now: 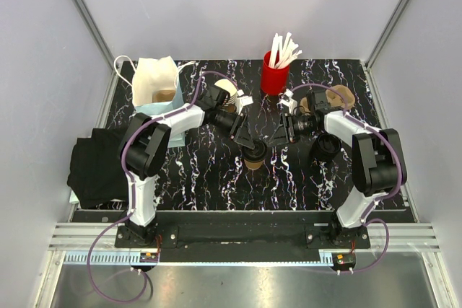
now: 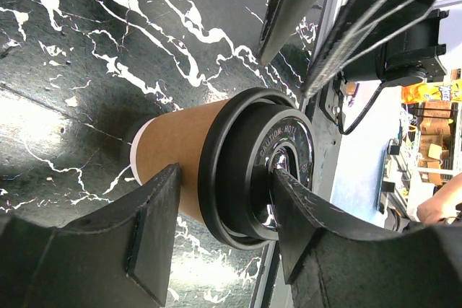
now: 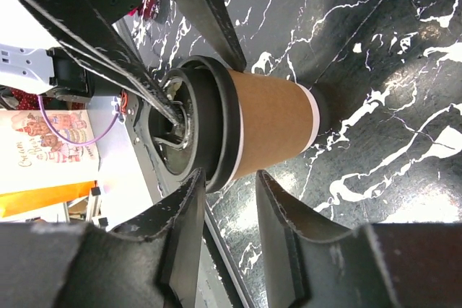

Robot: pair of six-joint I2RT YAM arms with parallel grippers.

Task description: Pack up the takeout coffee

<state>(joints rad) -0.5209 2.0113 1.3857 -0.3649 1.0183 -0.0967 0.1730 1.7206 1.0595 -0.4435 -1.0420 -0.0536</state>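
The takeout coffee cup (image 1: pixel 254 162), brown kraft paper with a black lid (image 1: pixel 254 153) on it, stands upright mid-table. In the left wrist view the cup (image 2: pixel 177 153) and lid (image 2: pixel 249 171) fill the middle. My left gripper (image 1: pixel 242 136) is open (image 2: pixel 225 200): one finger rests on the lid's top and the other stands beside the cup wall. My right gripper (image 1: pixel 283 132) is open with a narrow gap (image 3: pixel 229 182), just beside the lid's rim (image 3: pixel 216 135) and the cup (image 3: pixel 271 124), holding nothing.
A white paper bag (image 1: pixel 155 81) stands at the back left and a red cup of white sticks (image 1: pixel 275 73) at the back middle. Brown cups (image 1: pixel 339 95) and a black lid stack (image 1: pixel 326 148) sit on the right. A black cloth (image 1: pixel 97 164) lies at the left edge.
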